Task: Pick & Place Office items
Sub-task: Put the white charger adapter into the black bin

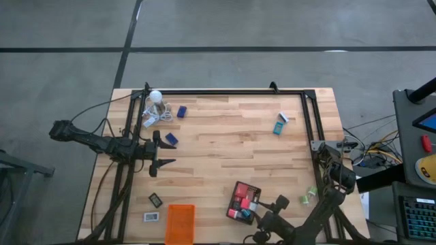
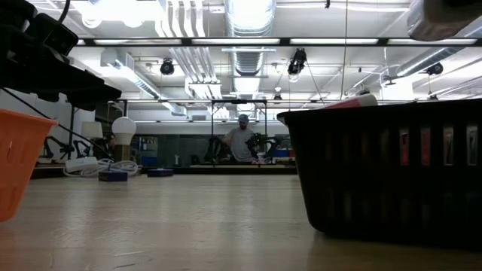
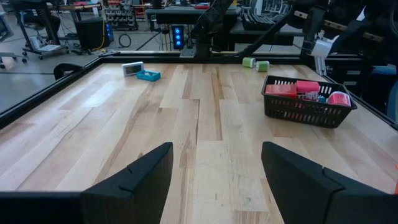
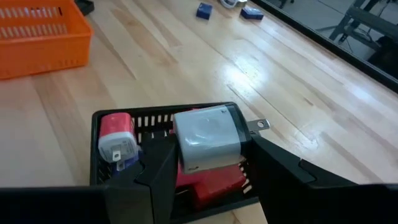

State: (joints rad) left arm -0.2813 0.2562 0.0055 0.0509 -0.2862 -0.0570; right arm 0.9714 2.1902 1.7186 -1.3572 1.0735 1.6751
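My right gripper [image 4: 208, 171] is shut on a white plug adapter [image 4: 207, 137] with two metal prongs, above the black basket [image 4: 106, 118] near the table's front edge. In the basket lie a red adapter [image 4: 116, 134] and other red pieces. In the high view this gripper [image 1: 267, 209] shows at the basket's right end [image 1: 244, 201]. My left gripper [image 3: 214, 180] waits open at the table's left side [image 1: 167, 151], fingers empty. Dark blue blocks [image 1: 182, 111] and teal-and-white boxes [image 1: 279, 126] lie flat on the far half of the table. My right gripper pinches the white adapter by two opposite sides [image 4: 236, 148] between its two fingers. The fingers slant downward from the table's near right. The adapter hangs clear above the basket, its prongs [image 4: 258, 125] sticking out sideways.
An orange tray [image 1: 180, 222] stands at the front edge, left of the basket, with two small rectangles [image 1: 155, 199] beside it. Green bits [image 1: 306, 197] lie near the right rail. A light bulb with cable [image 1: 155, 99] sits at the far left corner. A black frame [image 1: 225, 92] borders the table.
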